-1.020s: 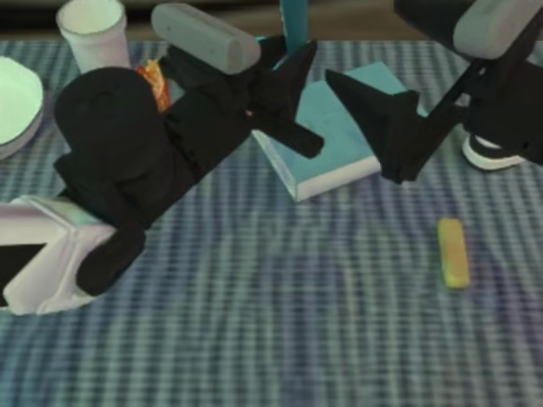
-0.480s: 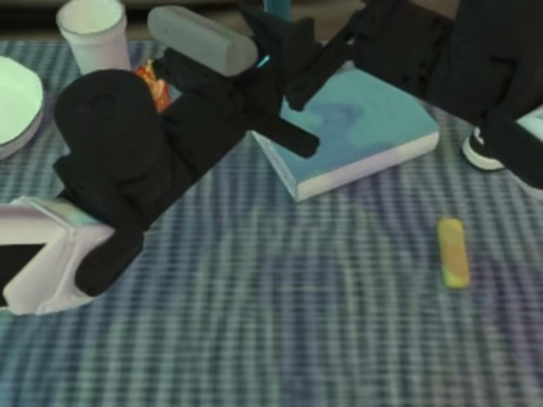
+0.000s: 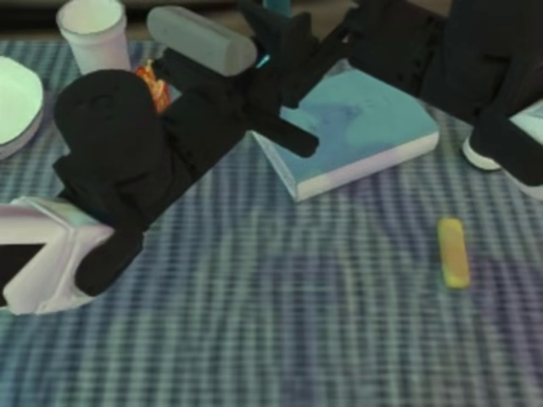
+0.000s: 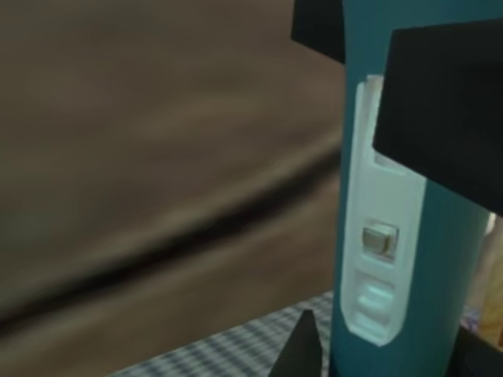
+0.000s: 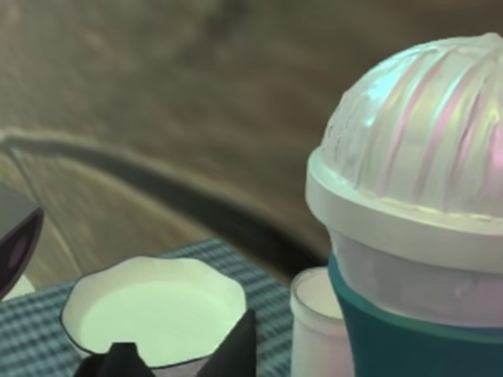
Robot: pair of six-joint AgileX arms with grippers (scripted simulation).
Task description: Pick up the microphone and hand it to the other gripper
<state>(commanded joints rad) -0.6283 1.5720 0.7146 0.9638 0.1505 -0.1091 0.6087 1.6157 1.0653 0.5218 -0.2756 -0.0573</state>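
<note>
The microphone (image 4: 393, 236), a dark-teal stick with a white strip, stands upright in my left gripper (image 4: 389, 357), which is shut on its lower body at the table's far middle (image 3: 270, 72). Its ribbed white-grey head (image 5: 424, 149) stands at the right of the right wrist view. From above only a teal sliver (image 3: 276, 7) of the microphone shows. My all-black right gripper (image 3: 287, 38) has come in from the right, and its fingers (image 4: 440, 102) straddle the upper body. One right fingertip (image 5: 236, 345) stands apart from the teal body, so that gripper is open.
A turquoise case (image 3: 361, 127) lies just right of the grippers, under the right arm. A yellow bar (image 3: 453, 252) lies at the right. A white cup (image 3: 92, 30), a pale green bowl (image 3: 13, 102) and an orange item (image 3: 151, 80) sit far left; a shoe (image 3: 488, 153) far right.
The right arm swung in from the right, over the turquoise case, to the microphone; in the last half second it barely shifted. The left arm held still with the microphone.
</note>
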